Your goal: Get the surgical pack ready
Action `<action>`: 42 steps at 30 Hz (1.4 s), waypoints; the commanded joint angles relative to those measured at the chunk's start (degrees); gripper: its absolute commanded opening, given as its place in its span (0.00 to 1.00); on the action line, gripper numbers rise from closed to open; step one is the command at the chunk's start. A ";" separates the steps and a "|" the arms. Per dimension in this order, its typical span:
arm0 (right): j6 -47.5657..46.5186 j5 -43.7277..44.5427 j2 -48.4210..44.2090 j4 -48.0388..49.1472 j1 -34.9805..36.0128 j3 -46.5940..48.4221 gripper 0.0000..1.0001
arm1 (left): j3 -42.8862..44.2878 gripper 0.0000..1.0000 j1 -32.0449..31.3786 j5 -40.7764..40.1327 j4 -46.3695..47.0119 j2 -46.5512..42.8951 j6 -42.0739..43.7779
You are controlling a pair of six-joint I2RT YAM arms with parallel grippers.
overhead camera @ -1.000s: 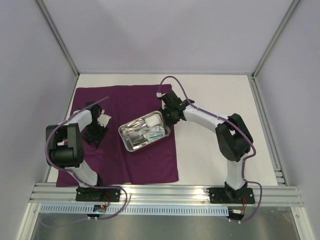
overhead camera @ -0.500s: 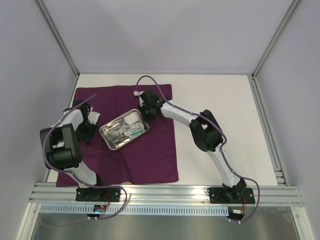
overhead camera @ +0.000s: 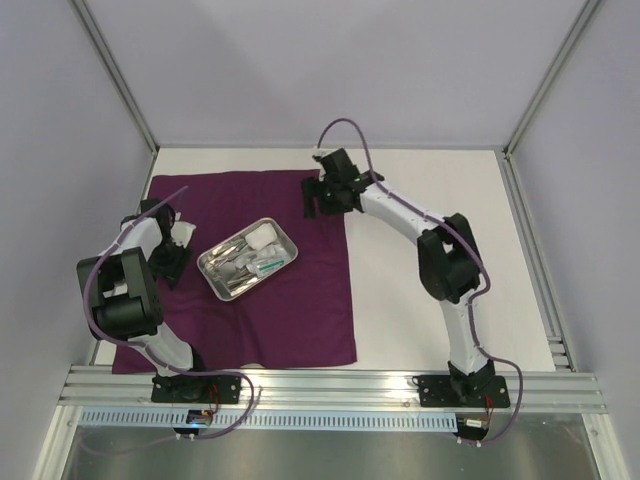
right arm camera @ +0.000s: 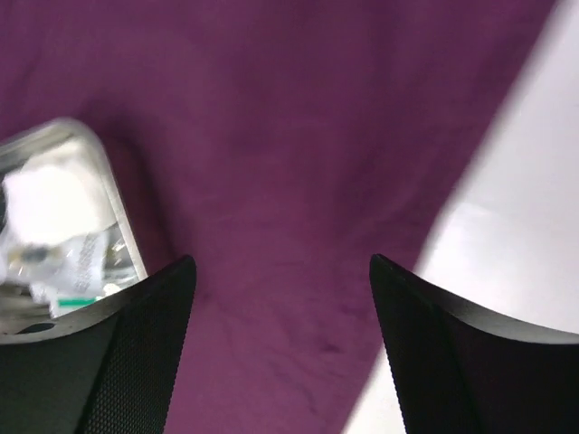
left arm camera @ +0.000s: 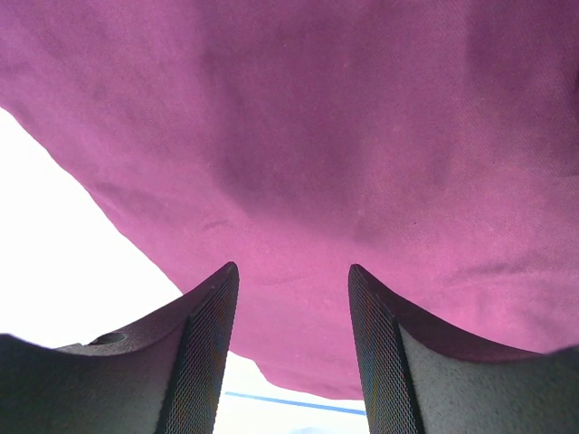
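Overhead, the deep-purple cloth (overhead camera: pixel 290 320) lies spread flat over the left half of the white table (overhead camera: pixel 395 320), with the small steel tray (overhead camera: pixel 282 241) set at an angle on its upper middle part, left of centre in the frame. Inside the tray sit a white gauze square (overhead camera: pixel 262 237) at the upper end, a clear packet (overhead camera: pixel 268 266) with a green mark beside it and thin metal instruments (overhead camera: pixel 232 272) toward the lower left; scissors and tweezers cannot be told apart at this size

The right gripper (overhead camera: pixel 312 198) hangs over the upper right corner of the cloth, above and to the right of the tray and apart from it. Its wrist camera shows the fingers (right arm camera: pixel 145 362) spread wide with nothing between them, only cloth below, the blurred tray (right arm camera: pixel 118 212) at the left edge and bare table at the right

The left gripper (overhead camera: pixel 175 258) points down at the left side of the cloth, just left of the tray. In its wrist view the fingers (left arm camera: pixel 208 353) stand partly apart and empty, with cloth (left arm camera: pixel 362 136) filling the frame above them and its edge meeting the white table at lower left
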 commanded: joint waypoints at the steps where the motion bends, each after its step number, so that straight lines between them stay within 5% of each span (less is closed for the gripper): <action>1: 5.54 5.29 -4.63 2.18 -6.15 -2.51 0.80 | 1.73 0.61 0.73 -0.39 -0.78 -0.70 0.65; 11: 7.92 -2.68 10.48 -4.16 -11.36 9.34 0.79 | 1.20 0.61 0.90 -0.30 -1.04 -0.70 0.47; 17: 12.13 -8.93 15.85 -2.50 -11.18 11.03 0.70 | 1.73 0.61 0.82 -0.04 -1.22 -0.44 -0.14; 23: 18.36 -14.56 15.42 4.88 -13.11 7.35 0.01 | 2.34 0.61 0.90 0.14 -2.10 -0.52 -0.14; 33: 21.02 -6.75 -6.26 20.43 -22.85 -20.59 0.00 | 8.66 0.60 -0.23 8.30 -4.56 0.61 -0.06; 40: 16.28 -5.60 -21.83 20.54 -33.23 -40.72 0.01 | 14.29 0.60 -8.58 7.95 -5.35 5.62 -0.23; 42: 14.96 -4.55 -24.74 18.88 -35.00 -45.63 0.08 | 16.83 0.60 -9.20 8.75 -5.87 7.90 -1.45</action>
